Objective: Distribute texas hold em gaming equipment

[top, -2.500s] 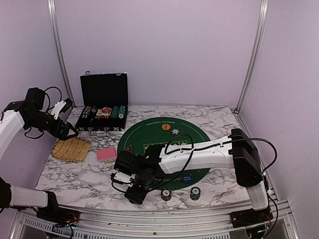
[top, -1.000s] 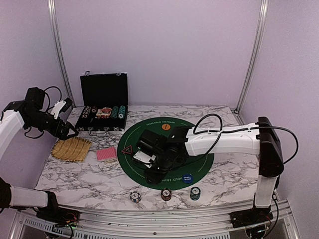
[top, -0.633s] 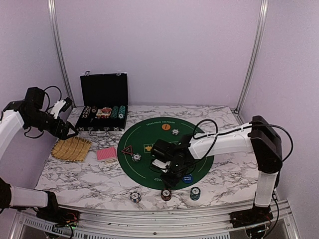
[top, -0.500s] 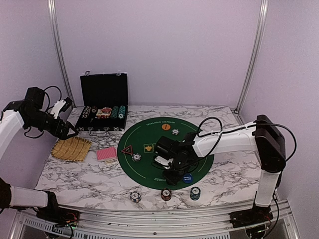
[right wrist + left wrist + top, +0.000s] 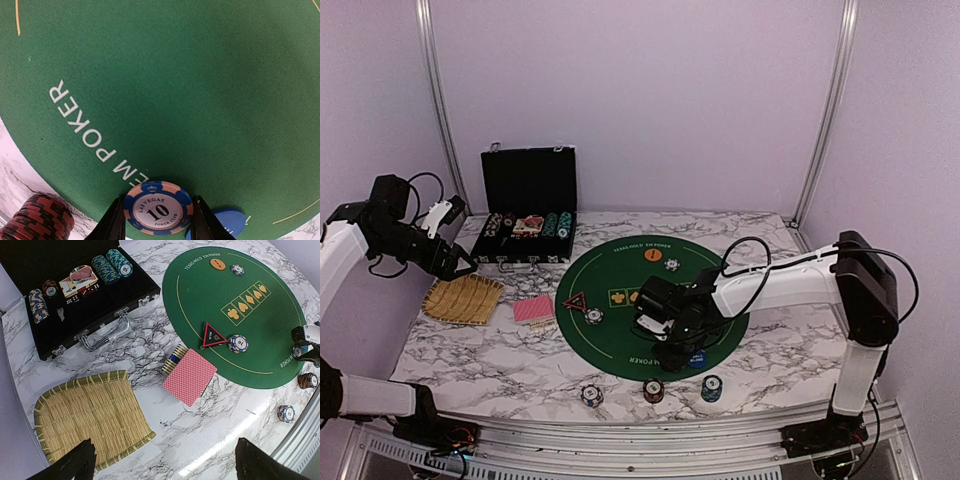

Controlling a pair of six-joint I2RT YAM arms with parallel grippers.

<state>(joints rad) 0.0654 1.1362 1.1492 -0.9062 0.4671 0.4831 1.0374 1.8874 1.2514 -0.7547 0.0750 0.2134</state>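
Pinching between the right fingers a blue-and-peach striped poker chip marked 10, pressing on its rim from both sides with the right gripper. Holding that chip over the near part of the green felt mat, close to the printed word POKER. Hanging just beside the blue "small blind" disc, itself lying at the mat's near rim. Looking down on a dark red chip stack just off the mat's near edge, flanked there by a pale chip stack and a teal chip stack. Spreading the left fingers wide, gripping nothing, with the left gripper hovering well off the mat's left side above the woven straw tray. Viewing from there the red-backed playing cards touching the mat's left edge, the dark red-edged triangle and a single chip just inside that edge, the orange disc at the mat's far rim, and the open black case beyond its far left.
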